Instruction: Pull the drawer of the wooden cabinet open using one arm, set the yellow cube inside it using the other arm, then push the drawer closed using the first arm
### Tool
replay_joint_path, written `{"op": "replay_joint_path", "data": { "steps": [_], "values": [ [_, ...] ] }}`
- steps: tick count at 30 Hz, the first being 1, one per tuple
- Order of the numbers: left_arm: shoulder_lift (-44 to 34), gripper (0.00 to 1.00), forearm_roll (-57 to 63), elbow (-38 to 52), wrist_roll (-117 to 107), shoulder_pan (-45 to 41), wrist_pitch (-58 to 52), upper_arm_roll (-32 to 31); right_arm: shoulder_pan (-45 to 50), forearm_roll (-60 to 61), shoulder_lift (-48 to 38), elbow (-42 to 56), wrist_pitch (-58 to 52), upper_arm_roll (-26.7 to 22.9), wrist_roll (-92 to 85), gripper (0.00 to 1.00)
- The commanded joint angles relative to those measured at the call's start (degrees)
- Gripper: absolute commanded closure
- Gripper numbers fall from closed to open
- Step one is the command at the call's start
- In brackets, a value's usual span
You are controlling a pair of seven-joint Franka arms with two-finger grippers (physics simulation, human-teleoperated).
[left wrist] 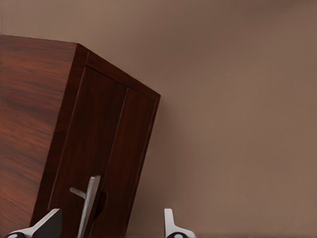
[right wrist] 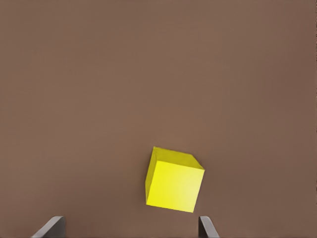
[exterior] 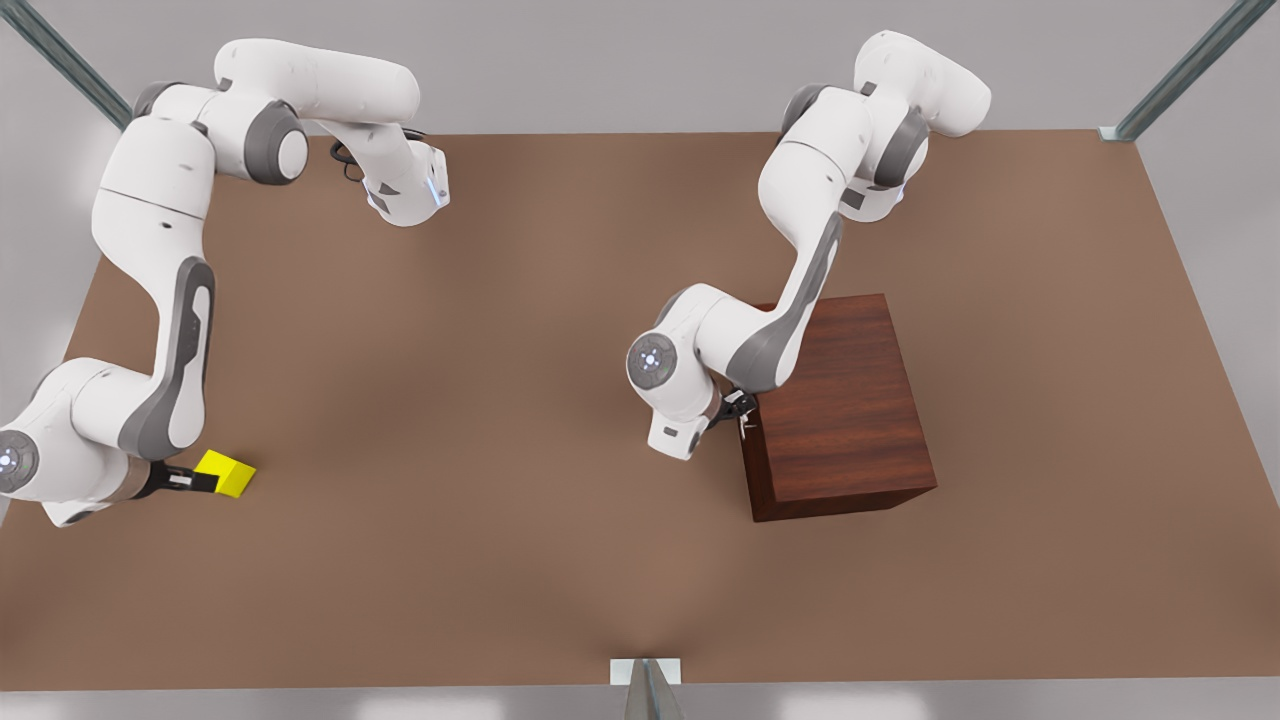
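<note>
L gripper open at drawer handle; R gripper open by yellow cube.

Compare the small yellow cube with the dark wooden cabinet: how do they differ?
The small yellow cube is plain bright yellow; the dark wooden cabinet is red-brown with grain. The cube is far smaller. The open right gripper is at the cube; the open left gripper is at the cabinet's silver handle. Both rest on the brown table.

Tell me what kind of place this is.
Most likely a simulated robot test cell, not a home: a bare brown table with metal frame struts at its corners, holding just a wooden cabinet and a yellow cube, against plain grey surroundings.
</note>
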Motion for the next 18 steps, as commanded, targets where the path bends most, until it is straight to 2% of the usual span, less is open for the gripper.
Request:
{"op": "replay_joint_path", "data": {
  "steps": [1,9,18],
  "values": [
    [0.4,0.0,-0.2,0.0,1.5,0.0,-1.2,-0.1,-0.4,0.4,-0.1,-1.3,3.9,0.1,-4.6,0.0],
    [1.6,0.0,-0.3,0.1,1.9,0.2,-0.5,-0.2,-1.3,1.2,-6.1,-15.9,16.5,0.2,-4.9,0.0],
    [2.0,0.0,-3.1,0.0,1.8,0.6,-2.3,-0.4,-3.1,2.7,-4.1,-17.8,22.3,0.2,-4.8,0.0]
  ]
}}
